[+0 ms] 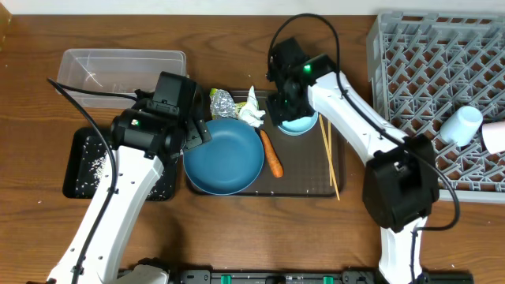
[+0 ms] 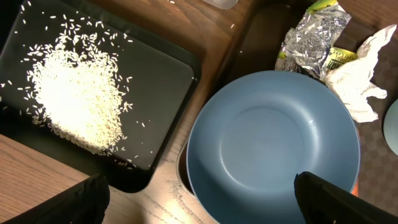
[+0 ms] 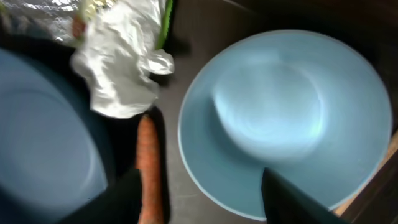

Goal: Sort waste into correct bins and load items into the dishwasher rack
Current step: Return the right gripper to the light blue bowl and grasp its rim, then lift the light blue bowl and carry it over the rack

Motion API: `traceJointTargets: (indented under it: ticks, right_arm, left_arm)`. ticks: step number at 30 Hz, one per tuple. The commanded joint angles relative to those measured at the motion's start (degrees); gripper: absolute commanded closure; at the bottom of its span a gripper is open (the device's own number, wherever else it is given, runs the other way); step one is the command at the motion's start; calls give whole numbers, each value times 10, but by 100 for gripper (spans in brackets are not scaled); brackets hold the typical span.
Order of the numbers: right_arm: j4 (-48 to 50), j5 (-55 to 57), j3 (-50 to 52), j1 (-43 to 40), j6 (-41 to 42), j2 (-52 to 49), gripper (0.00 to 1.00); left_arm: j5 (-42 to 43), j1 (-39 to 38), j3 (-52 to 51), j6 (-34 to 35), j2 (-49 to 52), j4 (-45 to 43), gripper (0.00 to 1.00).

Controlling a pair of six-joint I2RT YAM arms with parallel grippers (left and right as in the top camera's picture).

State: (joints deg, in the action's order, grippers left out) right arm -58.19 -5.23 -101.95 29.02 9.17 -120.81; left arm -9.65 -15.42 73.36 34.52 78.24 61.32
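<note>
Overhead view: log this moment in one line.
left hand open above plate | right hand open astride bowl rim | rice in black tray | cup in rack | carrot, foil, tissue on brown tray
</note>
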Motion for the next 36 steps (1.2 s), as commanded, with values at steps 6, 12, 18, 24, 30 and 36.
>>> traceJointTargets:
  ticks: [6,12,18,24,30,36]
  right_arm:
    - [2,37,4,18,15,-41,50]
    - [13,40,5,41,15,-65,49]
    - [15,74,5,50,42,-75,49]
    - [16,74,5,49,41,-76,55]
    - [19,74,5,52,41,-82,60]
    - [20,74,5,54,41,-85,62]
  left_arm:
    - [-11,2,3,-2,-1,2,2]
    - [-11,2,3,-2,-1,2,2]
    - [-12,2,3,-2,-1,2,2]
    - [-11,2,3,-2,-1,2,2]
    - [-11,2,3,-2,-1,2,2]
    - [-11,2,3,-2,-1,2,2]
